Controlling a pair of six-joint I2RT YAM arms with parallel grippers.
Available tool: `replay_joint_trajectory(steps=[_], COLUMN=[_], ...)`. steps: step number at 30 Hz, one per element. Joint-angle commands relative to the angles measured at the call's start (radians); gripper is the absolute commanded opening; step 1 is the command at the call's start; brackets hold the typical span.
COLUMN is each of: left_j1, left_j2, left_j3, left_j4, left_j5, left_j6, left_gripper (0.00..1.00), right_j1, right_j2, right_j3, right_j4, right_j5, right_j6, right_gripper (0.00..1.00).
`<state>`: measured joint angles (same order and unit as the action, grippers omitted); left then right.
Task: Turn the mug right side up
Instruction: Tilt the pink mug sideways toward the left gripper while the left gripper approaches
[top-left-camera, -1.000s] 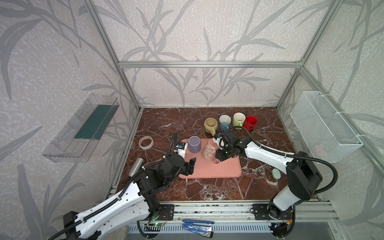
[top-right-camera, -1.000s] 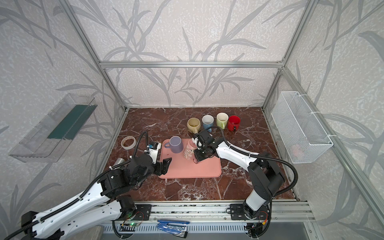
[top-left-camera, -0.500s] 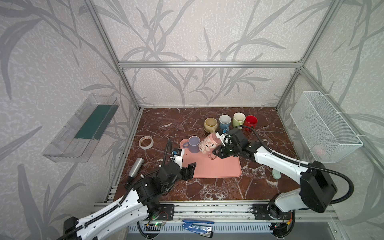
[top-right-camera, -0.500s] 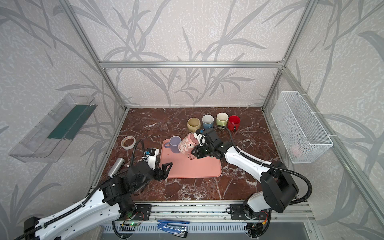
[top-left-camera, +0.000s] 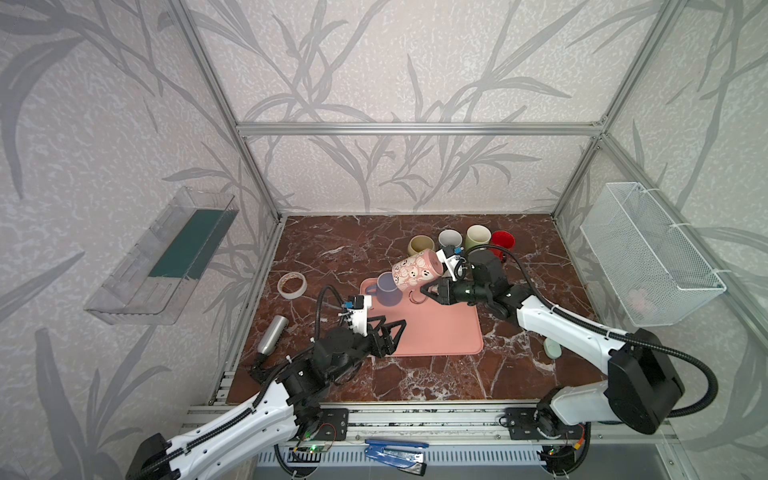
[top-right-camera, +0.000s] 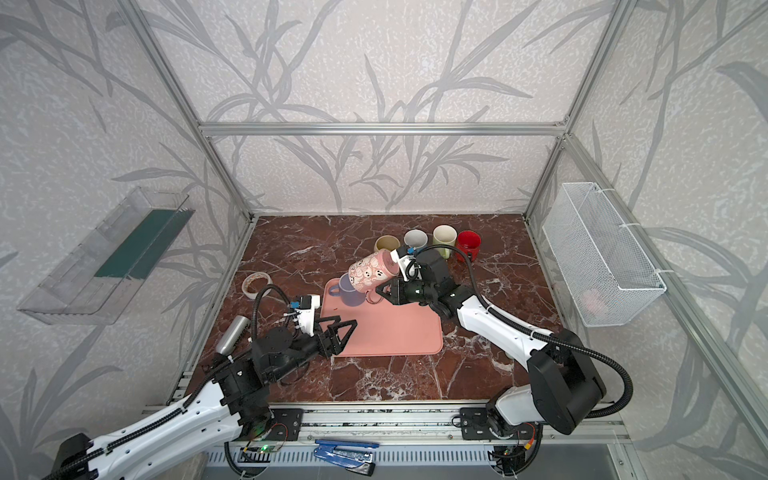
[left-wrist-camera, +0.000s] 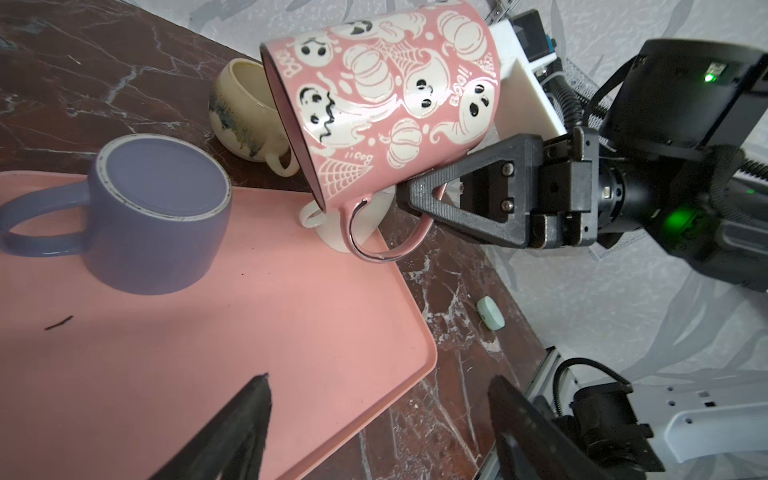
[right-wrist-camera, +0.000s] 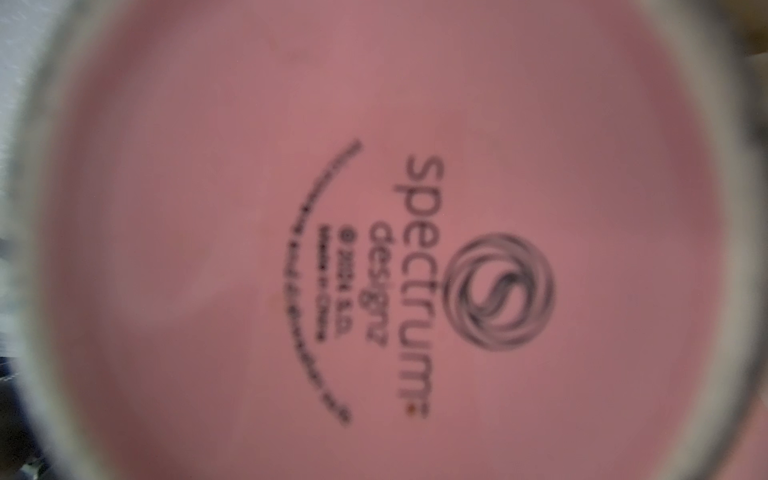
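A pink mug (top-left-camera: 415, 270) (top-right-camera: 372, 270) (left-wrist-camera: 395, 95) printed with ghosts and pumpkins hangs tilted on its side above the back of the pink tray (top-left-camera: 440, 332) (left-wrist-camera: 208, 353). Its mouth points left and slightly down. My right gripper (top-left-camera: 426, 289) (top-right-camera: 384, 291) (left-wrist-camera: 415, 195) is shut on its handle. In the right wrist view the mug's base (right-wrist-camera: 374, 249) fills the picture and hides the jaws. My left gripper (top-left-camera: 395, 326) (top-right-camera: 345, 326) (left-wrist-camera: 378, 382) stands open and empty over the tray's front left corner.
A purple mug (top-left-camera: 388, 289) (left-wrist-camera: 162, 216) stands upside down on the tray beside the pink one. Several mugs (top-left-camera: 449, 239) line the back. A tape roll (top-left-camera: 292, 284), a metal cylinder (top-left-camera: 272, 332) and a mint object (top-left-camera: 552, 348) lie on the marble. A wire basket (top-left-camera: 648, 253) hangs on the right wall.
My right gripper has lifted the pink mug off the tray and swung it from upside down onto its side. My left arm has turned its gripper and barely moved otherwise.
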<state>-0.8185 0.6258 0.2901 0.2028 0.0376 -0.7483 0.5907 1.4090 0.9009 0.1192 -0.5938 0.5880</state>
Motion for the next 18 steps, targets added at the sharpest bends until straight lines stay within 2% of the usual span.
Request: replay_joint_trajectory(steps=[1,5,13,18], left_j1=[0.066,0.132,0.163,0.181], left_j2=[0.023,0.062,0.171,0.257], left_j3=[-0.041,-0.053,-0.005,0.008], left_j4=[0.214,0.320,0.453,0.560], left_j5=[0.147,0.254,0.376,0.415], left_j6=[-0.102,-0.137,-0.137,-0.156], left_gripper=[0.79,0.76,0.71,0.68], right_j1=[-0.012,-0.021,-0.023,-0.023], right_j2=[-0.058,-0.064,-0.084,-0.106], right_j3=[0.021,0.017,0.008,-0.017], right_j4=[0.218,0.261,0.301,0.352], right_j5=[-0.118,-0.176,-0.238,-0.268], right_j6=[0.025,0.043,0.091,0.113], right_gripper=[0.00,0.00,0.00,0.00])
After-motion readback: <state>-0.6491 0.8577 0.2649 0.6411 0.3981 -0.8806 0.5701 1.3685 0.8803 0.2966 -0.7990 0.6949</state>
